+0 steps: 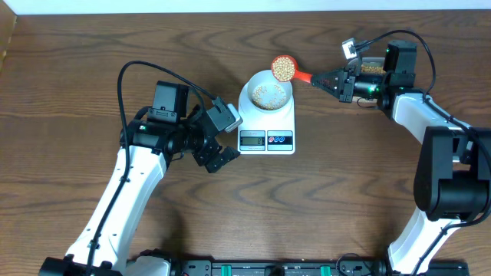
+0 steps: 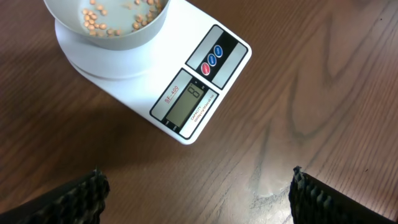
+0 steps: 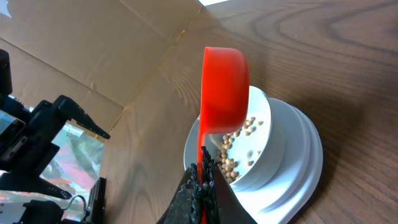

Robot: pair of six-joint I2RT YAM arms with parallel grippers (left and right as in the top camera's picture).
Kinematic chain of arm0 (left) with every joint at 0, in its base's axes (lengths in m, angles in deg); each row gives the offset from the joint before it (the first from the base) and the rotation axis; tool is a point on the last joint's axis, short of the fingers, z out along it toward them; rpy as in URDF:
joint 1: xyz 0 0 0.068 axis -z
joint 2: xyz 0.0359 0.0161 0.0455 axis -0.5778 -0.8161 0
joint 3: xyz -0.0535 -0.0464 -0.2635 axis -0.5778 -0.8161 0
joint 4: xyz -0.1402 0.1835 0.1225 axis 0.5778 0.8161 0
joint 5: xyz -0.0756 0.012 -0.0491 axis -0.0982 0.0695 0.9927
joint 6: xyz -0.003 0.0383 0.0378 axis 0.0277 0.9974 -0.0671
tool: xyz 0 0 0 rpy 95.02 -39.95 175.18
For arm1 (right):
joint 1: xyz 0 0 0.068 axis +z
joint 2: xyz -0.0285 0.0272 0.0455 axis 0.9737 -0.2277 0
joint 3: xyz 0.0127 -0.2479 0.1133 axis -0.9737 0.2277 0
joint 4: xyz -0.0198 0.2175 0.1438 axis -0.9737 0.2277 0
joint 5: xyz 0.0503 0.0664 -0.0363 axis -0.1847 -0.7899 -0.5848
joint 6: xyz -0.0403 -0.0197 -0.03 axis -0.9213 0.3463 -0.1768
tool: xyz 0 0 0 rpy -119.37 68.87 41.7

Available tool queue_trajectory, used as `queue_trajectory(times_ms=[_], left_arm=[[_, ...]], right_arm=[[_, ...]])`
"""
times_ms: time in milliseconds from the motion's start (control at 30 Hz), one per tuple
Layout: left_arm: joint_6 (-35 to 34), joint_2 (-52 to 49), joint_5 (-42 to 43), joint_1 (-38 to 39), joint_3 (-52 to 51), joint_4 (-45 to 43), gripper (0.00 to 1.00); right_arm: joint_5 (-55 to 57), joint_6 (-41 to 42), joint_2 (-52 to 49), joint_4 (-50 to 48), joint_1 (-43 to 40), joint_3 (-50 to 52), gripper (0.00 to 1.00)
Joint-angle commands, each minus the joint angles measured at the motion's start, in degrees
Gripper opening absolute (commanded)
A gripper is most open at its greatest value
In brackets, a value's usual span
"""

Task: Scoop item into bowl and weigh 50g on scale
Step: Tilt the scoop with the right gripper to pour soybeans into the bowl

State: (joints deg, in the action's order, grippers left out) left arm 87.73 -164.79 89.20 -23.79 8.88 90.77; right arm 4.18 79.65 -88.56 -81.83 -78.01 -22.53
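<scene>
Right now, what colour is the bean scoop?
The scoop is bright orange-red, clearest in the right wrist view.

The bowl (image 2: 127, 38) with a few beans (image 2: 94, 18) sits on the scale (image 2: 152, 78), fingers (image 2: 74, 199) spread wide below.

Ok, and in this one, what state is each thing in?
red scoop: full of beans, opening up, over the bowl's rim.
bowl: standing on the scale, a thin layer of beans inside.
scale: loaded with the bowl; display shows digits, not legible.
left end effector: open, empty, near the scale's display end.
right end effector: shut on the red scoop's handle.
</scene>
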Motion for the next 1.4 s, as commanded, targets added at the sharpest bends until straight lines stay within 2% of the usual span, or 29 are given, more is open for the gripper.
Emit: queue_trajectory(times_ms=[0,1367], left_arm=[[0.37,0.0,0.76,-0.2,1.29,0.02,0.95],[0.37,0.0,0.76,-0.2,1.29,0.0,0.95]], right_arm=[[-0.76,-1.42,-0.31,0.04,0.52,-0.28,0.01],[0.94,-5.05,-0.31,0.2,0.55,-0.28,0.01]])
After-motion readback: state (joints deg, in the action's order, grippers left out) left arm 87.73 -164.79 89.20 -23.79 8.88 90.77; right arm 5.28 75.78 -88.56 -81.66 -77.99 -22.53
